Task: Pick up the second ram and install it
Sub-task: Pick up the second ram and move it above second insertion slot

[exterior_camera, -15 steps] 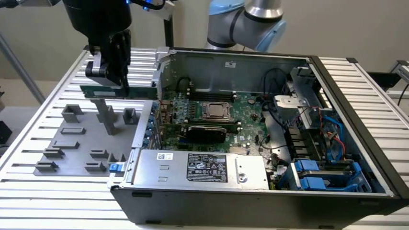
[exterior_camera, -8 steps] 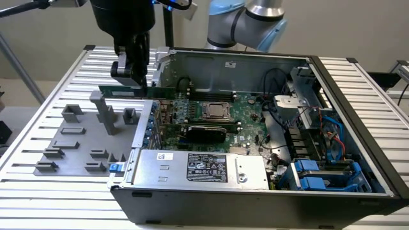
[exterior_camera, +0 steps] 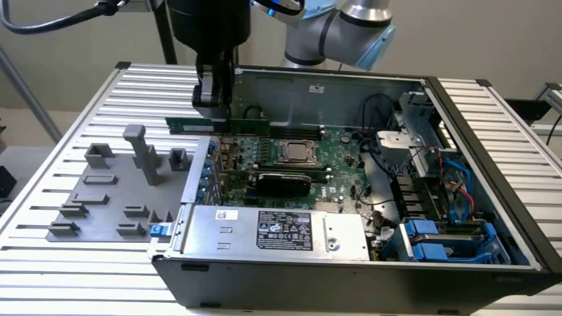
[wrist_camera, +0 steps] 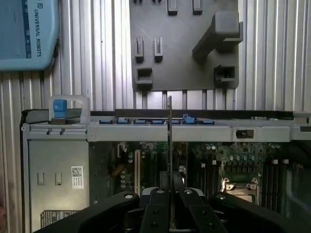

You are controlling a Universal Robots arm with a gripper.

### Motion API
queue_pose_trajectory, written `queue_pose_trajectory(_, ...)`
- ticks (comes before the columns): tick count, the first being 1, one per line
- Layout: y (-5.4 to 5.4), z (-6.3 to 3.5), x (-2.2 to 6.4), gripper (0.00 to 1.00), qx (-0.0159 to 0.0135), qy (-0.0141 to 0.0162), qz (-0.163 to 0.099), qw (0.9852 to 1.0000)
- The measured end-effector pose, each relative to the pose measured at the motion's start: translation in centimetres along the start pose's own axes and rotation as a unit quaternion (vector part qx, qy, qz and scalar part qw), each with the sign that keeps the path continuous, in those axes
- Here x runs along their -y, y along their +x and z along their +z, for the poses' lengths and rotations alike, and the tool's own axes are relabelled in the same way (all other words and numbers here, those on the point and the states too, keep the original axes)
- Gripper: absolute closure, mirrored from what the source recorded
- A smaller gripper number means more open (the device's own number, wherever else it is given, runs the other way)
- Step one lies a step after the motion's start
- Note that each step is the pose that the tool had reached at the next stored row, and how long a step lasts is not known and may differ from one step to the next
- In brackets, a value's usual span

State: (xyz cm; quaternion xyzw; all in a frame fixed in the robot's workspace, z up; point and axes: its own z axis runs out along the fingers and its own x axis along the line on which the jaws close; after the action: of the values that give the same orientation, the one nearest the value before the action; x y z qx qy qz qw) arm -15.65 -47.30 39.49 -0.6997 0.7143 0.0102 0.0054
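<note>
**Over the open case, the memory stick sits clamped at mid-length**

Between the dark fingers of the gripper [exterior_camera: 215, 113] hangs the second ram [exterior_camera: 249, 125], a long, thin green circuit-board stick with small dark chips, held level. The claw is clenched on its flat faces near the middle. In the wrist view the second ram [wrist_camera: 169, 141] appears edge-on, a thin line running out from the gripper [wrist_camera: 170, 196].

It is probably light and stiff but brittle. A grip across the faces at mid-length balances it, while twisting or hard squeezing could crack the board or its chips.

Beneath it, and seemingly apart from it, lies the large green motherboard [exterior_camera: 343, 161] with its silver processor socket [exterior_camera: 297, 153], inside the open black computer case [exterior_camera: 351, 283]. A silver power-supply box [exterior_camera: 272, 227] fills the near side. On the exterior view's left, a grey plastic fixture plate [exterior_camera: 110, 210] rests on the ribbed aluminium table [exterior_camera: 88, 263].
</note>
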Motion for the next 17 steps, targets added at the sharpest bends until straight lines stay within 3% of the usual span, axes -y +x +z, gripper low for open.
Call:
queue_pose_trajectory(5, -0.2, -0.01, 2.06, 0.86, 0.0024, 0.0002, 0.000, 1.0000)
queue_pose_trajectory(17, -2.1, 0.31, 5.82, 0.86, 0.0027, 0.0007, 0.000, 1.0000)
